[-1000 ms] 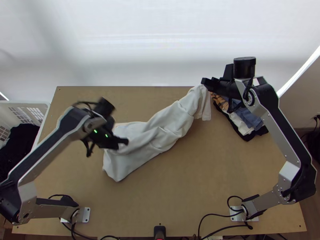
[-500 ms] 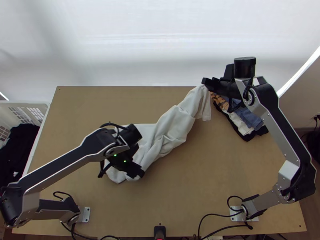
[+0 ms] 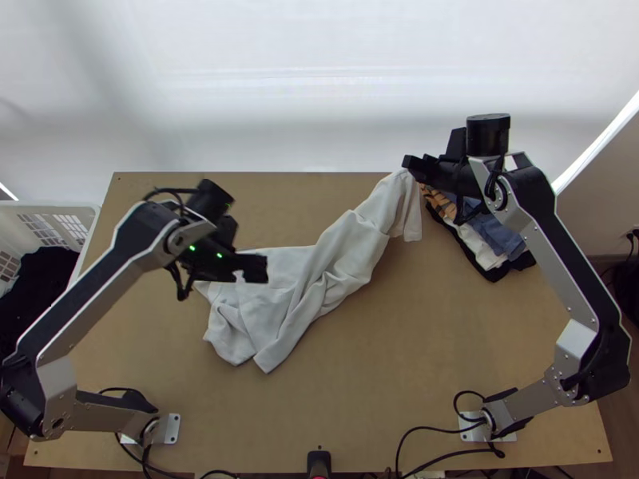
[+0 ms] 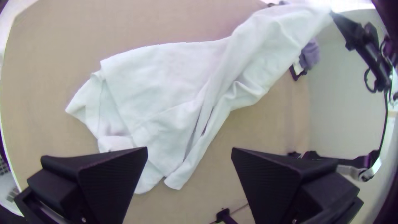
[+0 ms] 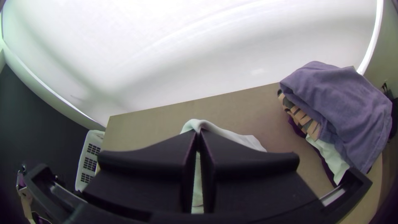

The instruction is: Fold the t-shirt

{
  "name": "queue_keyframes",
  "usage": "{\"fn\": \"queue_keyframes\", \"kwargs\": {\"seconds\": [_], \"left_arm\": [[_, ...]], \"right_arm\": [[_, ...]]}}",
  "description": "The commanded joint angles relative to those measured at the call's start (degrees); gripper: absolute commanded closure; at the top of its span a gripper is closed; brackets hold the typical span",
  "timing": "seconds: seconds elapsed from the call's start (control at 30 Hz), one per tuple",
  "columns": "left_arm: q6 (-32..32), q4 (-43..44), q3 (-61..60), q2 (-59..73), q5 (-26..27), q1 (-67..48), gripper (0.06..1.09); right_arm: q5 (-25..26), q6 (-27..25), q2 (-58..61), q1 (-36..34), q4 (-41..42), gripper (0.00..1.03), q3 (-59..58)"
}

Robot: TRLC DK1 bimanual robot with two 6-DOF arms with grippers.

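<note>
Two changes are marked in the top view: the left gripper (image 3: 254, 269) has been drawn back from the near edge of the white T-shirt (image 3: 343, 247) toward the middle of its left part; a pointed corner (image 3: 268, 363) is now exposed at that edge, where it was covered half a second ago. The right gripper (image 3: 409, 163) has been kept in place, with the raised far end of the shirt pinched in it. The remainder is laid askew on the light wooden table (image 3: 399, 383); only some spreading of the left part is judged to have been gained, and no neat fold is seen. The raised end is gathered into soft, rope-like ridges; to the right, garments are heaped in a layered stack (image 3: 499, 231), and a white slotted plastic basket (image 3: 48, 206) is placed at the left.

In the left wrist view, the finely ribbed black fingers are parted, with no cloth between them; the shirt is fanned out smoothly, then creased along a diagonal; a fresh edge grasp is probably needed next, and slack could be bunched if it is pulled unevenly.

In the right wrist view, the fingers are clenched on matte white cloth, draped on both sides; a plush-looking violet-grey garment (image 5: 340, 112) tops the stack.
</note>
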Motion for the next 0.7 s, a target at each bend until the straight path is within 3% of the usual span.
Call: {"fn": "queue_keyframes", "kwargs": {"seconds": [0.0,0.27,0.6,0.67], "left_arm": [[-4.97,-0.9,-3.89,-0.27,3.82,2.64,0.1],[-9.89,-0.63,-10.04,0.25,4.17,2.99,0.1],[-8.14,2.36,-16.9,4.65,4.96,5.8,0.1],[-8.84,6.14,-19.27,4.38,4.96,6.95,0.1]], "right_arm": [[-0.13,1.48,0.9,-0.03,0.66,1.0,1.74],[-0.13,1.57,1.52,0.15,0.66,1.0,2.62],[-0.13,1.57,1.34,0.06,0.58,1.0,2.27],[-0.13,1.57,1.34,-0.03,0.58,1.0,2.18]]}}
